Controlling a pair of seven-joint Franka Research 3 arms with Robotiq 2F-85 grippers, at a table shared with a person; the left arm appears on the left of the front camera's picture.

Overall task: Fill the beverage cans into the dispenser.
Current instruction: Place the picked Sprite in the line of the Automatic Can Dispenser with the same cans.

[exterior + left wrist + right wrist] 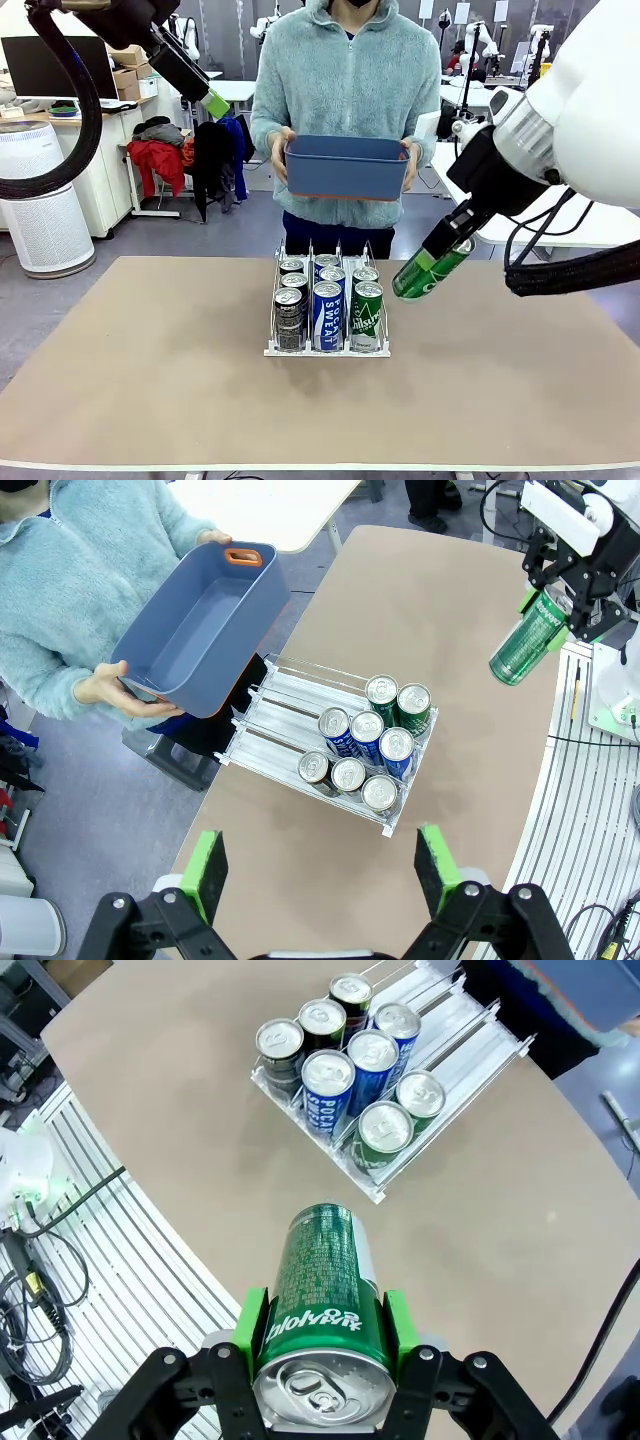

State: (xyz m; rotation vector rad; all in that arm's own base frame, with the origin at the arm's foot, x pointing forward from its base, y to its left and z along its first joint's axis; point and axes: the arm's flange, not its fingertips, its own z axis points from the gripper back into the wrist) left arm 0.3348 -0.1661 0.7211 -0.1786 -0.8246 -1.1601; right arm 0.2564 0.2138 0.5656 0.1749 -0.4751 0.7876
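Bare tan table across the lower frame, dispenser at centre holding eight beverage cans, right gripper at mid-right clamped on a tilted green can, left gripper upper left with jaws wide, person's hands holding blue bin behind, white air purifier at left.
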